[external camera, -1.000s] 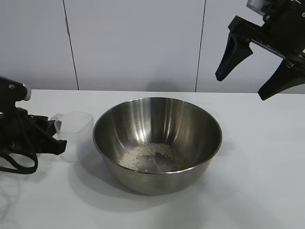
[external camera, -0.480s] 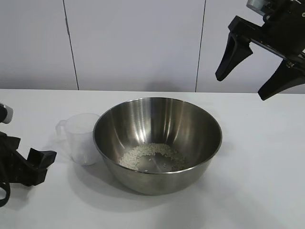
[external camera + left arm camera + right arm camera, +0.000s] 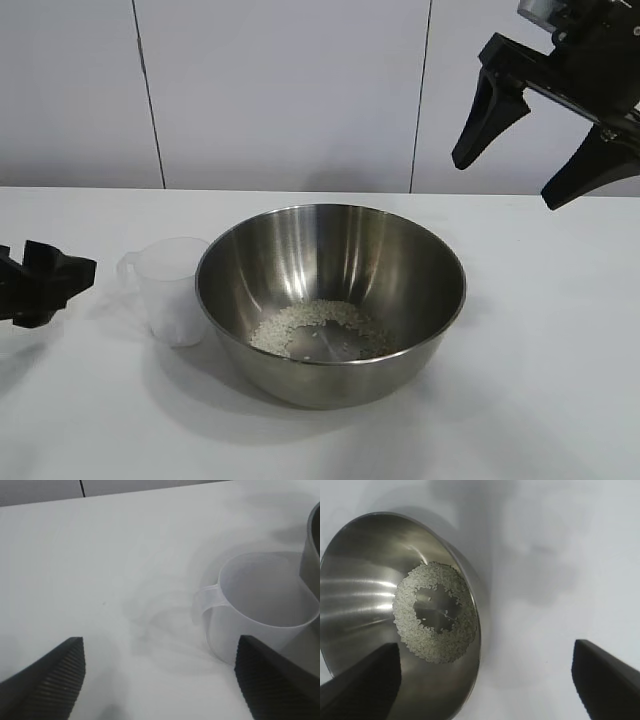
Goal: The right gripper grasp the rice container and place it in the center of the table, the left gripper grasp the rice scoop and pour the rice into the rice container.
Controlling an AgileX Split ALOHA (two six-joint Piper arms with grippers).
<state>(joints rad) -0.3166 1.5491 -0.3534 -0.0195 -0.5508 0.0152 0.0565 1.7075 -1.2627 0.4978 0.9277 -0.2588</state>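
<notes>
The rice container (image 3: 330, 300), a wide shiny steel bowl, stands in the middle of the white table (image 3: 540, 400) with a ring of rice (image 3: 315, 328) on its bottom; it also shows in the right wrist view (image 3: 395, 605). The rice scoop (image 3: 172, 288), an empty clear plastic cup, stands upright just left of the bowl and also shows in the left wrist view (image 3: 260, 615). My left gripper (image 3: 45, 282) is open and empty at the left edge, apart from the scoop. My right gripper (image 3: 520, 150) is open and empty, high at the upper right.
A pale panelled wall (image 3: 290, 90) runs behind the table. Bare tabletop lies right of the bowl and in front of it.
My left gripper has let go of the rice scoop and drawn back to the left edge. The scoop stands a little closer to the bowl. The right arm has not moved.
</notes>
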